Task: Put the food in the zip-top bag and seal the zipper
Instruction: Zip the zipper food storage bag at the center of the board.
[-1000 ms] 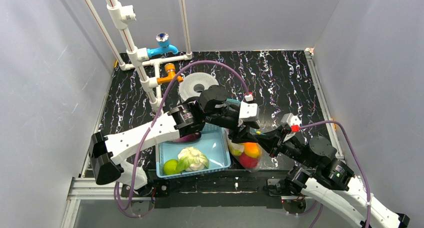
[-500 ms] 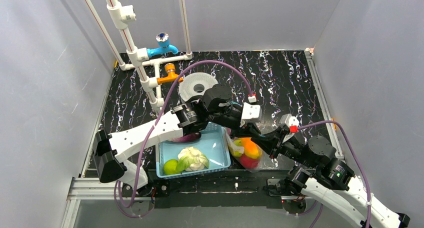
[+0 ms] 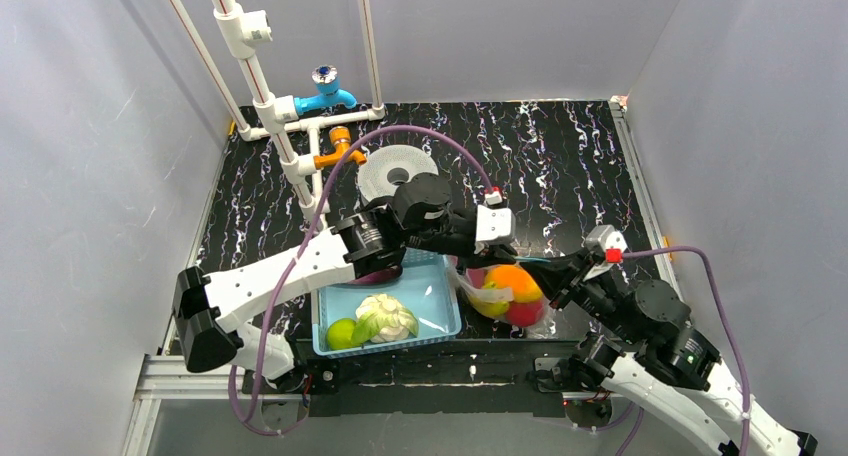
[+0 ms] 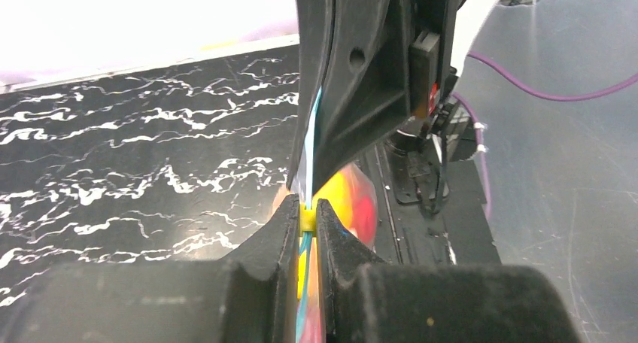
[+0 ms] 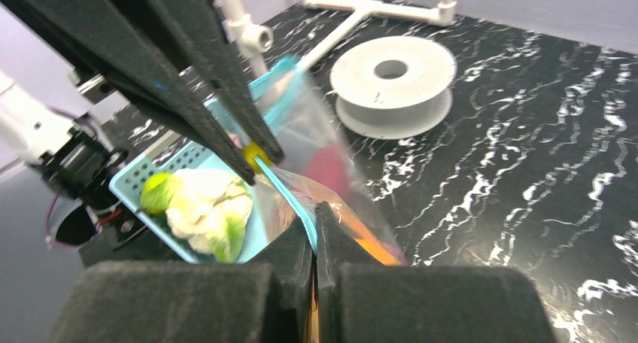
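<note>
The black marbled bench (image 3: pixel 560 166) lies under both arms. The left gripper (image 4: pixel 307 213) is clamped on the zipper (image 5: pixel 286 196), seemingly at a yellow slider. The right gripper (image 5: pixel 314 224) pinches the same strip just beside it. The zip-top bag (image 5: pixel 327 144) hangs beneath them, holding orange, red and yellow food (image 3: pixel 508 288).

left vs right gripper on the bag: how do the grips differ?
Left gripper pinches the yellow slider on the zipper; right gripper pinches the zipper's bare teal strip. Left gripper holds the mouth end nearer the basket; right gripper holds the end away from it. Shared: both are shut on the zip-top bag's mouth edge, food inside.
</note>
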Robot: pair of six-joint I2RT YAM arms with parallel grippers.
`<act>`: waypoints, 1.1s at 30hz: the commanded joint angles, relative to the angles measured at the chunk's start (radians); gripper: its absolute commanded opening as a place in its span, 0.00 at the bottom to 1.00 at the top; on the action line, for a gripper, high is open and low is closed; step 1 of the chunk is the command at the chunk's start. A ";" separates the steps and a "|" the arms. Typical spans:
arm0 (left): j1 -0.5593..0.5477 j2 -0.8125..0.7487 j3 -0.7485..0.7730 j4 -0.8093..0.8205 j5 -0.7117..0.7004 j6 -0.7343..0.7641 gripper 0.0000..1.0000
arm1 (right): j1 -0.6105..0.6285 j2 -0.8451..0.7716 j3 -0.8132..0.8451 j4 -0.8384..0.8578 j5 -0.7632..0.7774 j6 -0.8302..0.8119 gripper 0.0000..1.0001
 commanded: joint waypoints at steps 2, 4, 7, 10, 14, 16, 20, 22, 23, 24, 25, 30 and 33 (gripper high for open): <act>0.050 -0.108 -0.062 -0.040 -0.101 0.020 0.00 | -0.003 -0.067 0.121 0.041 0.293 -0.003 0.01; 0.065 -0.131 -0.083 -0.035 -0.106 0.020 0.00 | -0.003 -0.086 0.142 0.025 0.346 -0.021 0.01; 0.089 -0.161 -0.112 -0.038 -0.108 0.021 0.00 | -0.003 -0.106 0.170 -0.001 0.414 -0.041 0.01; 0.107 -0.184 -0.136 -0.049 -0.113 0.019 0.00 | -0.003 -0.121 0.190 -0.027 0.475 -0.061 0.01; 0.125 -0.230 -0.180 -0.048 -0.124 0.018 0.00 | -0.003 -0.142 0.208 -0.048 0.521 -0.084 0.01; 0.131 -0.253 -0.207 -0.046 -0.130 0.014 0.00 | -0.003 -0.148 0.220 -0.062 0.536 -0.092 0.01; 0.143 -0.292 -0.252 -0.039 -0.138 -0.001 0.00 | -0.003 -0.148 0.238 -0.077 0.557 -0.106 0.01; 0.143 -0.303 -0.266 -0.035 -0.139 -0.009 0.00 | -0.003 -0.147 0.246 -0.081 0.559 -0.111 0.01; 0.143 -0.307 -0.272 -0.033 -0.141 -0.012 0.00 | -0.003 -0.147 0.254 -0.085 0.558 -0.111 0.01; 0.143 -0.309 -0.274 -0.031 -0.141 -0.017 0.00 | -0.003 -0.148 0.257 -0.089 0.556 -0.112 0.01; 0.142 -0.308 -0.277 -0.031 -0.140 -0.021 0.00 | -0.003 -0.148 0.261 -0.093 0.555 -0.112 0.01; 0.143 -0.308 -0.293 -0.029 -0.139 -0.041 0.00 | -0.003 -0.148 0.286 -0.109 0.569 -0.127 0.01; 0.142 -0.324 -0.316 -0.014 -0.141 -0.048 0.00 | -0.003 -0.147 0.301 -0.122 0.574 -0.134 0.01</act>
